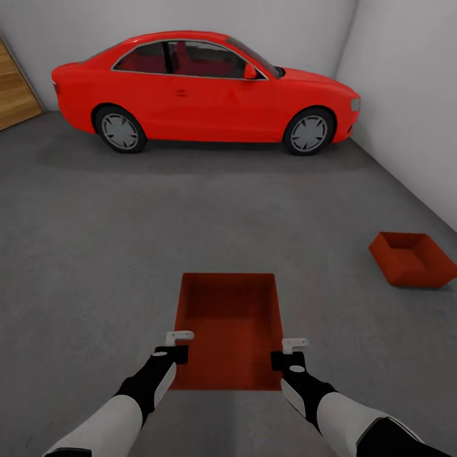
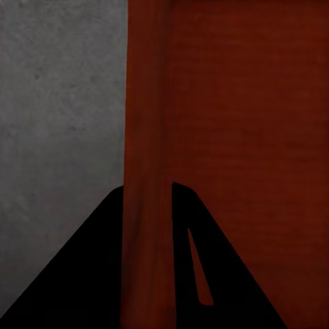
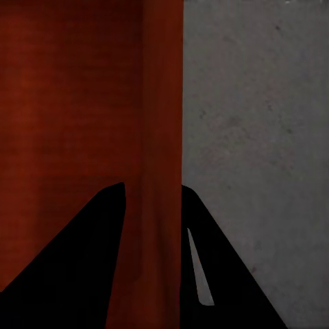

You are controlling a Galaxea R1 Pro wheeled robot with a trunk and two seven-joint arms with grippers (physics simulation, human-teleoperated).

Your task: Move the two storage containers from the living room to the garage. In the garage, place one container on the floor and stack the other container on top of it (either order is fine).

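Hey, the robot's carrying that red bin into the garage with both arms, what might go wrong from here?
Each gripper, left and right, pinches only a thin side wall of the held container near its close end, so the far end may sag or slip. The other container sits tilted on the floor off to the right near the white wall, so stacking needs a turn, and a tilted base may seat badly.

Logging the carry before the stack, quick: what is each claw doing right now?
Left claw: closed on the left wall of the held bin.
Right claw: closed on the same bin's right wall.
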